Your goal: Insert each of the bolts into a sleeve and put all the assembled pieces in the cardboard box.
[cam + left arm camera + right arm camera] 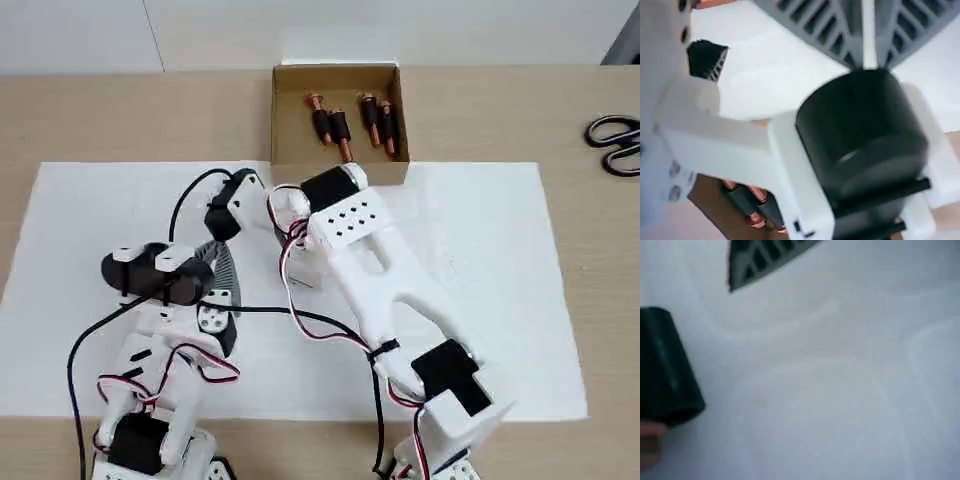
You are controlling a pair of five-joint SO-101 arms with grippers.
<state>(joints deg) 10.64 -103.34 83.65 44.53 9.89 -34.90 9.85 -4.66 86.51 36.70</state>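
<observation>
The cardboard box (285,110) stands at the table's far middle and holds several assembled pieces (352,122), copper bolts in black sleeves. The same assembled pieces (752,205) appear past the other arm's black motor (860,135) in the left wrist view. My left gripper (235,200) (868,35) is on the paper just in front of the box, its grey ribbed jaws drawn together and shut. My right gripper (290,212) sits beside it, low over the paper and hidden under its own arm. A black sleeve (665,370) with a copper bolt end (650,442) shows close up in the right wrist view.
A white paper sheet (490,280) covers the work area in front of the box. Scissors (615,140) lie at the table's far right edge. Black and red cables (300,320) run across the paper between the two arms.
</observation>
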